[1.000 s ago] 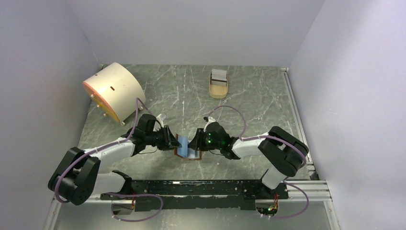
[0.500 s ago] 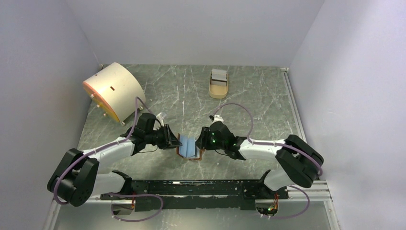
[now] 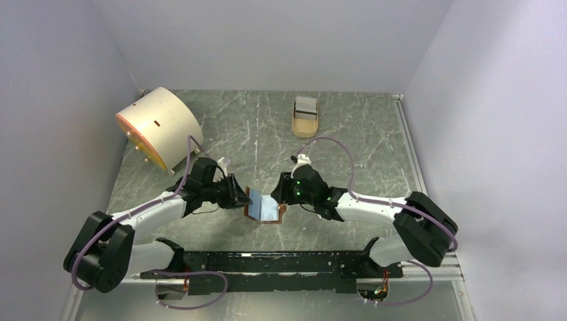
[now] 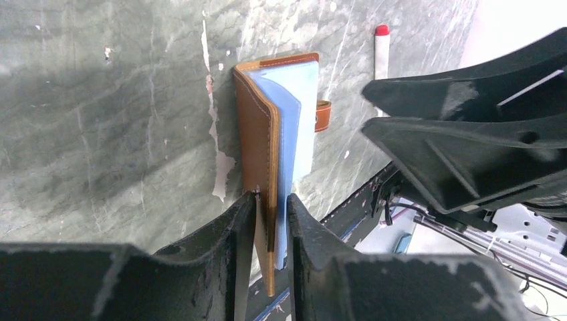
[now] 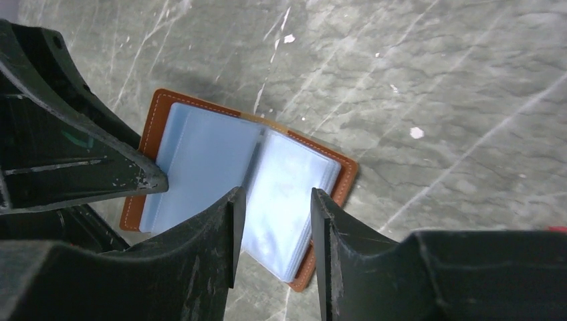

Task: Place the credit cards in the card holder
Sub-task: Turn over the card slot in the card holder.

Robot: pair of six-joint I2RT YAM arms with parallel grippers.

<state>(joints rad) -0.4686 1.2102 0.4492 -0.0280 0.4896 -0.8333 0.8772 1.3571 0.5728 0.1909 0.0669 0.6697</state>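
Front-centre, wallet [image 3: 265, 208] lies open, blue sleeves up. Left wrist view shows left gripper [image 4: 271, 207] pinching its raised brown cover; right gripper [image 5: 273, 200] hangs half-open over the sleeves, empty. Only the top view shows cards [image 3: 305, 105], in the far tray [image 3: 304, 130].

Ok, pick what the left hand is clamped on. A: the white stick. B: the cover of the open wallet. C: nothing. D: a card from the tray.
B: the left wrist view shows the left hand pinching the brown cover of the wallet between its fingers; the cards sit in the far tray.
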